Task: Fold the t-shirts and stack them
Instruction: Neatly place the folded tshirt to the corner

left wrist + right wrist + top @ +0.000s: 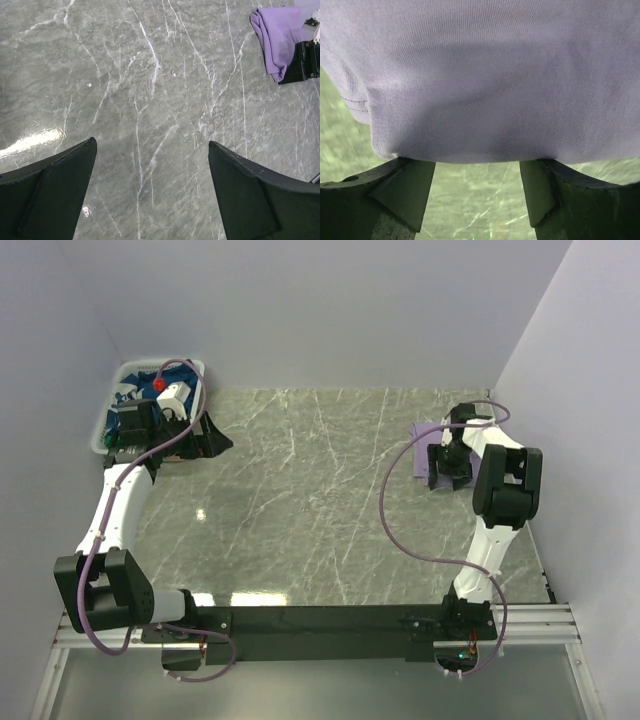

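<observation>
1. Grey marbled tabletop (300, 490) carries one lavender t-shirt (425, 450) at its far right side. It lies as a compact bundle, so I judge its folding done or nearly done.
2. Over that bundle sits the right gripper (449, 468), fingers spread wide and nothing pinched. Its wrist view shows cloth just past the tips.
3. Across the table, the left gripper (207, 435) hovers beside the basket (103, 430), jaws wide apart and empty, bare stone beneath.
4. That white basket, in the far left corner, holds crumpled navy t-shirts (130, 395) with white print, unfolded.
5. Progress looks early. The basket's shirts have yet to be lifted out, folded and stacked on the lavender one.
</observation>
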Available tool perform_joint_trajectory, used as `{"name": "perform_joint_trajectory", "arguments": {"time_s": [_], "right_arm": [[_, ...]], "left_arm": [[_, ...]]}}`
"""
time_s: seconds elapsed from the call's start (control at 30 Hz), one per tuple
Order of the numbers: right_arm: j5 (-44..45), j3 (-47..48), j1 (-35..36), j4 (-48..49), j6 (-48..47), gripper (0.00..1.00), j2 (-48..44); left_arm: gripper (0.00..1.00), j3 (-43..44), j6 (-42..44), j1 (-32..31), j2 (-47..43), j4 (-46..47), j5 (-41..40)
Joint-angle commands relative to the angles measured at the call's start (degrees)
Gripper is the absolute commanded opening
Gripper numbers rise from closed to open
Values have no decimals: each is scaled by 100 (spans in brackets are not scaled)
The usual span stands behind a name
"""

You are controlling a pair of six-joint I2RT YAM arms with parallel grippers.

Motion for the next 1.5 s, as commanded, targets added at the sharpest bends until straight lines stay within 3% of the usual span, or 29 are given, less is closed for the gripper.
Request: {"name": "perform_joint_trajectory", "arguments": {"time_s": [0.0, 0.4, 0.77, 1.47], "right_arm": [[105, 461, -79, 350, 73, 72, 367], [-1, 1956, -132, -116, -216, 61, 1185], [474, 2404, -255, -239, -963, 65, 1449], [307, 3828, -308, -424, -1166, 76, 2240]], "left_arm": [[99, 134, -14, 47, -150, 16, 89], [99, 222, 170, 126, -62, -125, 124], [99, 195, 197, 214, -9, -90, 238], [100, 169, 205, 258, 175, -11, 326]]}}
